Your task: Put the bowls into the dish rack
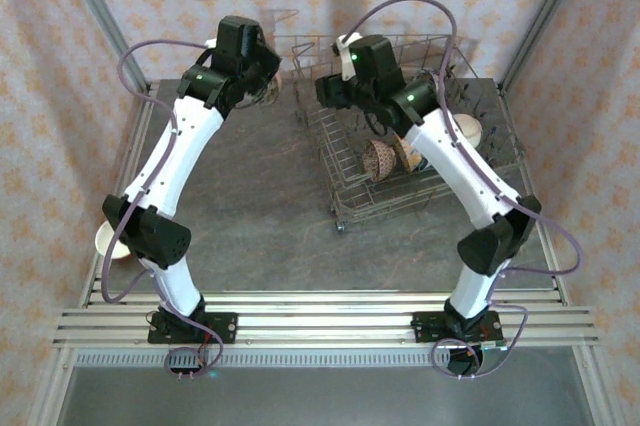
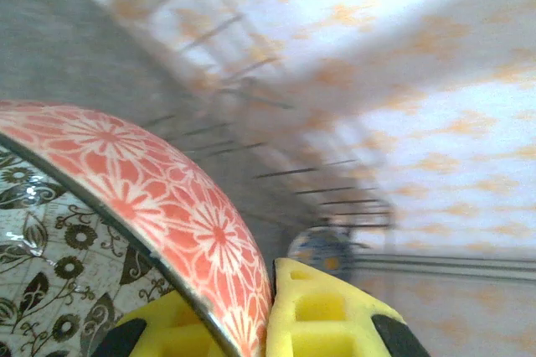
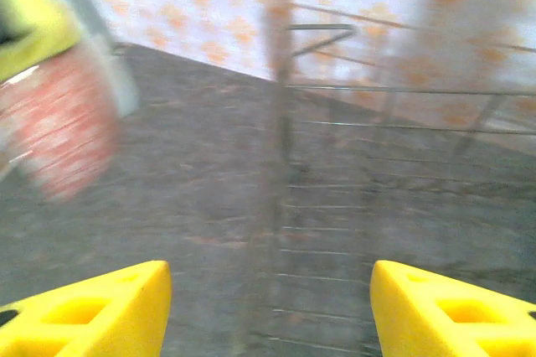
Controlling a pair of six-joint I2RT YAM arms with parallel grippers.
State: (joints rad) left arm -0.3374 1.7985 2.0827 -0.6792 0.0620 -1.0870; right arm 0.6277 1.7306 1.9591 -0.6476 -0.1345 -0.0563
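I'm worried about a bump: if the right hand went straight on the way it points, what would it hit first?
Most likely the dish rack: its wire side stands straight ahead of the open right hand. The picture is blurred, so how far is unclear.

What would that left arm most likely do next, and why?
Probably swing the left gripper rightward, over the dish rack. It is shut on the rim of an orange flower-patterned bowl, just left of the rack, so the bowl is not yet loaded. The right gripper is open and holds nothing.
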